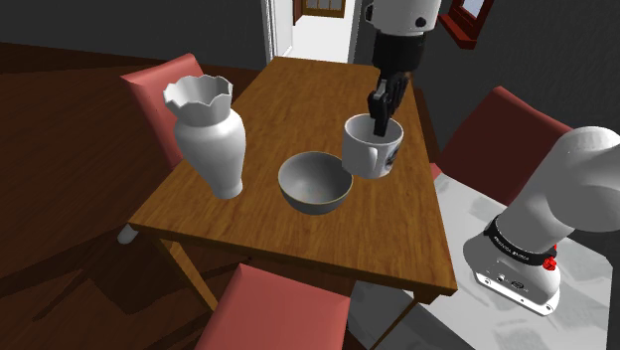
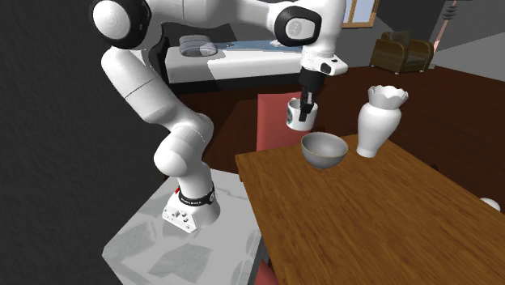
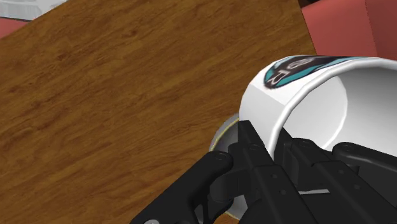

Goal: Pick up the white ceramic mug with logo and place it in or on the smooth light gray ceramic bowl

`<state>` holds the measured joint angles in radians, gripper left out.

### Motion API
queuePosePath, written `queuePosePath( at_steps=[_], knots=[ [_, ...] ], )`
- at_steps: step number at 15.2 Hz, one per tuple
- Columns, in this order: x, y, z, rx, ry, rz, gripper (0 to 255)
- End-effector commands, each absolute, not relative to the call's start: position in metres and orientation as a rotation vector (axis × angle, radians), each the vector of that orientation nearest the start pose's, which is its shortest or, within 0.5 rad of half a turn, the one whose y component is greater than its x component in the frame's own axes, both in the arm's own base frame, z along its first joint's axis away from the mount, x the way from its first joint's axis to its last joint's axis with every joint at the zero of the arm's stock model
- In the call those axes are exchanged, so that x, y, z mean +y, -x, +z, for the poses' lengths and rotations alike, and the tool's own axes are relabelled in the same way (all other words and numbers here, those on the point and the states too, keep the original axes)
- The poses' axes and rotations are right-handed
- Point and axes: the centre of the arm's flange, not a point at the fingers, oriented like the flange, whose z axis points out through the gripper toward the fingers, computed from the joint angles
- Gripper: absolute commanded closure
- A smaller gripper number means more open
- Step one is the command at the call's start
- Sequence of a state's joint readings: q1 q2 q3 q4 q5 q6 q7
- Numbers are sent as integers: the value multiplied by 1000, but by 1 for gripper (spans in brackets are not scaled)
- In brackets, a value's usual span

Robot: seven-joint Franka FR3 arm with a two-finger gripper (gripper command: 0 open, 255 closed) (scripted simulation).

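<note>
A white mug (image 1: 373, 149) with a teal and black logo hangs above the wooden table (image 1: 268, 109), a little tilted. My black gripper (image 1: 383, 117) is shut on its rim wall, one finger inside and one outside. In the wrist view the mug (image 3: 299, 95) sits clasped between the fingers (image 3: 254, 149). The light gray bowl (image 1: 314, 184) stands on the table just to the shoulder view's left of the mug. In the second exterior view the mug (image 2: 301, 115) and gripper (image 2: 306, 107) hang up and left of the bowl (image 2: 324, 150).
A tall white vase (image 1: 211, 134) with a wavy rim stands to the shoulder view's left of the bowl, near the table's edge. Red chairs (image 1: 159, 85) surround the table. My stand (image 1: 517, 268) sits at the lower right.
</note>
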<state>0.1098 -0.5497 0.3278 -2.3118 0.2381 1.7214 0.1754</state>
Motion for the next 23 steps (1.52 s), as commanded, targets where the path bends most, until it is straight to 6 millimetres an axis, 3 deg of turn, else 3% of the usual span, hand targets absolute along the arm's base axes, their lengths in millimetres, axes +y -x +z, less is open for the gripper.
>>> queuePosePath(
  at_steps=[1,7,23],
  knots=[
    [209,-360,532,-259,3082,118,255],
    [245,-428,540,-259,3082,118,255],
    [245,-428,455,-259,3082,118,255]
  ],
)
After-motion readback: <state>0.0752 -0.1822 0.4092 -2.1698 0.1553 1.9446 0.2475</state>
